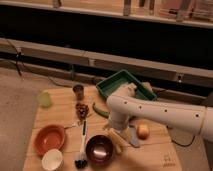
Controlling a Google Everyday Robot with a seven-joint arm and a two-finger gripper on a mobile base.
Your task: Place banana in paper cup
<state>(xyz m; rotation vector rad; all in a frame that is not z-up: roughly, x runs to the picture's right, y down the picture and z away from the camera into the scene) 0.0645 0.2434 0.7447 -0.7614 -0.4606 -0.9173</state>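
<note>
1. Wooden desk (60, 116), things spread out within arm's reach.
2. Lower left: one paper cup (52, 159), upright, mouth up to take fruit; one orange bowl (49, 139) just beside.
3. Lower centre: one banana (117, 141), lying flat, well apart from the cup.
4. Gripper (118, 129) is low over the banana, likely for pickup; open or closed, cannot tell.

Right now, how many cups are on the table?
3: a pale green cup at the far left, a dark metal cup left of the green tray, the paper cup at the near left corner. The pincer is down by the banana; the arm could hide others.
</note>
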